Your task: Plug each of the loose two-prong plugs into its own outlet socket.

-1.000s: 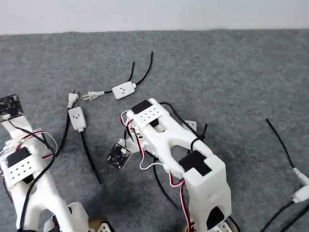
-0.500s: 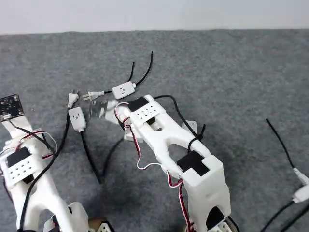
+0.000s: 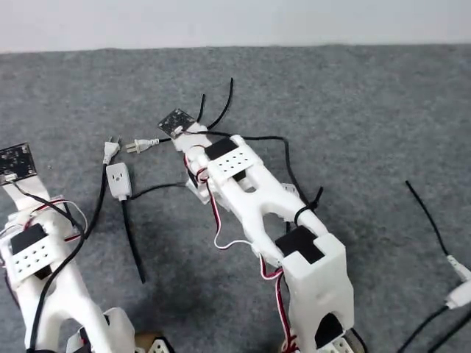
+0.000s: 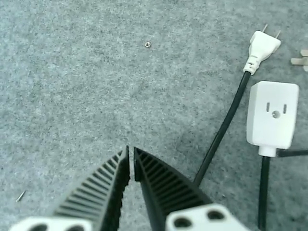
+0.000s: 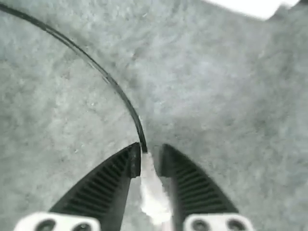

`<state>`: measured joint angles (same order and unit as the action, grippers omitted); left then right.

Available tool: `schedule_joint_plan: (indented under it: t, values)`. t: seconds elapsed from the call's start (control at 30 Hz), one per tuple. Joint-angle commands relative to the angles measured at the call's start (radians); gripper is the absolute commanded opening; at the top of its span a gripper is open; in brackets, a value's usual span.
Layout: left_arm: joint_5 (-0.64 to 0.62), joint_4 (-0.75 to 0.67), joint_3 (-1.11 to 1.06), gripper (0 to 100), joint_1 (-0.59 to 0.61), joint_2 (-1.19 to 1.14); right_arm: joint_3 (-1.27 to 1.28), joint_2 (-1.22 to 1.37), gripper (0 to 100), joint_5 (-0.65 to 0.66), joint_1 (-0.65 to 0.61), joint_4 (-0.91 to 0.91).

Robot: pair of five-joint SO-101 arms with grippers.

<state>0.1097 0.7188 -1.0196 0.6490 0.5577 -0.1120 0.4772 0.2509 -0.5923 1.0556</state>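
Observation:
My right gripper (image 5: 148, 151) is shut on a white plug (image 5: 151, 192); a black cord (image 5: 103, 77) runs away from its tip and the prongs are hidden. In the high view that gripper (image 3: 185, 143) sits at the far middle, over the spot where a white outlet lay. Beside it lie a loose plug (image 3: 140, 145), a second loose plug (image 3: 110, 150) and a white outlet socket (image 3: 118, 180). My left gripper (image 4: 131, 150) is shut and holds nothing, low over the carpet, short of that plug (image 4: 263, 43) and socket (image 4: 272, 113).
Grey carpet covers the table. A black cord (image 3: 154, 188) trails from under the right arm toward the socket. More white plug pieces on black cords (image 3: 458, 283) lie at the right edge. A tiny screw (image 4: 147, 44) rests on the carpet.
The right arm swung away from the near side to the far middle, carrying the white plug and dragging its black cord across the carpet. The left arm stayed still.

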Motion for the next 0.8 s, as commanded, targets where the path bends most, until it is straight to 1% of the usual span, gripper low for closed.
schedule_joint_plan:
  t: [0.0, 0.07, 0.13, 0.2, 0.23, 0.27, 0.33, 0.4, 0.57, 0.77]
  values:
    - [0.012, -0.026, -0.002, 2, 0.003, 0.008, -0.061, -0.010, 18.8, 0.051, 0.035, -0.056]
    - [0.012, -0.026, -0.004, 2, 0.002, 0.009, -0.061, -0.016, 17.6, 0.061, 0.045, -0.070]
    - [0.012, -0.028, -0.004, 2, 0.002, 0.008, -0.061, -0.024, 13.6, 0.061, 0.054, -0.064]
    - [0.012, -0.028, -0.004, 2, 0.002, 0.008, -0.061, -0.050, 3.4, 0.061, 0.051, -0.016]
    - [0.012, -0.028, -0.004, 2, 0.002, 0.008, -0.058, -0.067, 0.0, 0.061, 0.048, 0.012]
    - [0.012, -0.028, -0.004, 2, 0.002, 0.008, -0.057, -0.084, 2.2, 0.061, 0.041, 0.053]
    - [0.012, -0.028, -0.004, 2, 0.002, 0.006, -0.055, -0.102, 0.3, 0.081, 0.033, 0.120]
    - [0.012, -0.029, -0.002, 2, 0.002, 0.006, -0.046, -0.105, 0.9, 0.115, 0.038, 0.151]
    - [0.012, -0.029, -0.002, 2, 0.002, 0.008, -0.012, -0.059, 0.9, 0.132, 0.090, 0.084]
    - [0.035, -0.029, -0.002, 2, 0.002, 0.006, -0.012, -0.050, 0.9, 0.133, 0.096, 0.077]
